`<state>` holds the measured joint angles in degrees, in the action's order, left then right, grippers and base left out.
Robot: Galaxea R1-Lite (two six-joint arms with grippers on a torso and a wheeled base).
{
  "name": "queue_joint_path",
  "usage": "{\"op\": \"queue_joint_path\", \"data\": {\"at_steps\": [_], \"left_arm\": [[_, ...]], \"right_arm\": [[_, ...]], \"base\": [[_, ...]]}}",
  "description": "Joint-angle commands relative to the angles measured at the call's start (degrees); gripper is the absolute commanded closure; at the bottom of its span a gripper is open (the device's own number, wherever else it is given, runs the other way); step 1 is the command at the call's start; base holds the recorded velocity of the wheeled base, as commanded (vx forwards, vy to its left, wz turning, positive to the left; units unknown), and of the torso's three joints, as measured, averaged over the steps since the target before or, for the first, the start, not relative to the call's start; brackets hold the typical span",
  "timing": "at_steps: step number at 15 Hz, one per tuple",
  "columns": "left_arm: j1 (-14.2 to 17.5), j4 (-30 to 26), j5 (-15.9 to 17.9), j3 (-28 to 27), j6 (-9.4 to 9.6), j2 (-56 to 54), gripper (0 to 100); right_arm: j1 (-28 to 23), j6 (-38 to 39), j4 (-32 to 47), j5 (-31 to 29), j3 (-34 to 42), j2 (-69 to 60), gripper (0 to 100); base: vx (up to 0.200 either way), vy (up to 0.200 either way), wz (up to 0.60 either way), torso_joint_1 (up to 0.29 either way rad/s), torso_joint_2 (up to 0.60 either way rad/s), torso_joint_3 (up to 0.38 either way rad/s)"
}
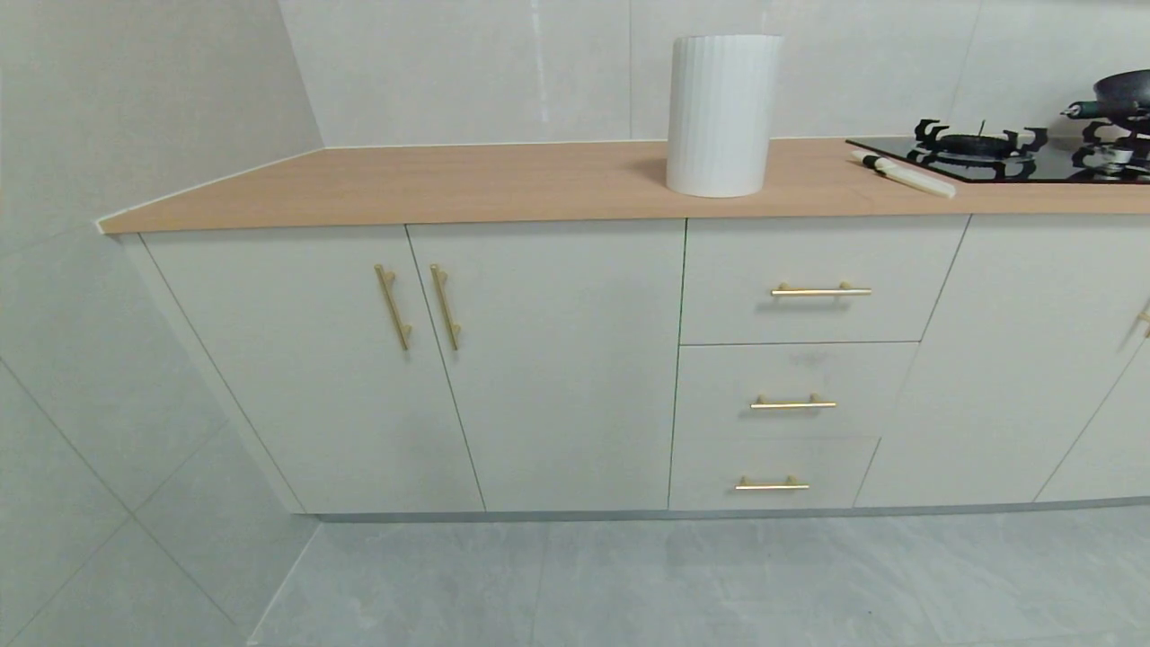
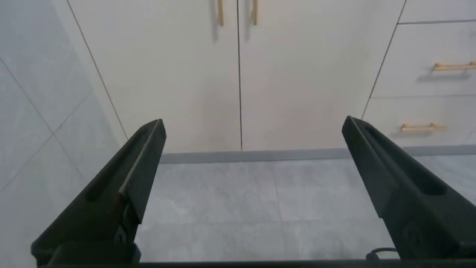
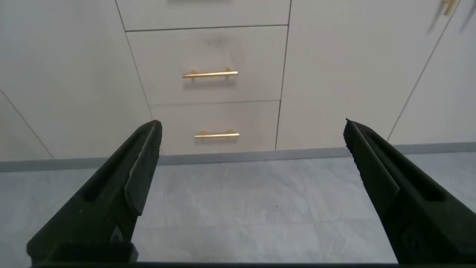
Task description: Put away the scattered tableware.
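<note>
One knife (image 1: 903, 174) lies on the counter (image 1: 467, 184), right of one white holder (image 1: 721, 115) and beside a stove (image 1: 997, 157) cut off at the right edge, above three drawers (image 1: 809, 368); left gripper (image 2: 253, 126) and right gripper (image 3: 253, 128) both spread wide, empty.

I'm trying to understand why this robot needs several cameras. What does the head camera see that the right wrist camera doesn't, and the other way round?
Head camera's own: the wooden countertop, carrying a white ribbed container and a pale utensil beside the gas hob, a dark pan, the upper parts of the double cupboard doors and of the top drawer. Right wrist camera's own: the right gripper, open and holding nothing, pointing at the lower drawers. Shared: the middle drawer, the bottom drawer, both with gold handles, and the grey tiled floor.
</note>
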<state>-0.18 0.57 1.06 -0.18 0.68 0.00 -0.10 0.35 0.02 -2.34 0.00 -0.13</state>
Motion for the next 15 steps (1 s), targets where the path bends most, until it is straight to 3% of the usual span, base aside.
{"op": "queue_joint_path", "data": {"at_steps": [1,15], "left_arm": [[0.01,0.04,-0.01,0.01,0.02,0.0,0],[0.01,0.04,-0.01,0.01,0.02,0.0,0]], "right_arm": [[0.01,0.0,0.06,0.06,0.0,0.13,0],[0.01,0.0,0.06,0.23,0.0,0.13,0]], "base": [[0.2,0.0,0.0,0.002,0.0,0.007],[0.2,0.0,0.0,0.001,0.0,0.001]]}}
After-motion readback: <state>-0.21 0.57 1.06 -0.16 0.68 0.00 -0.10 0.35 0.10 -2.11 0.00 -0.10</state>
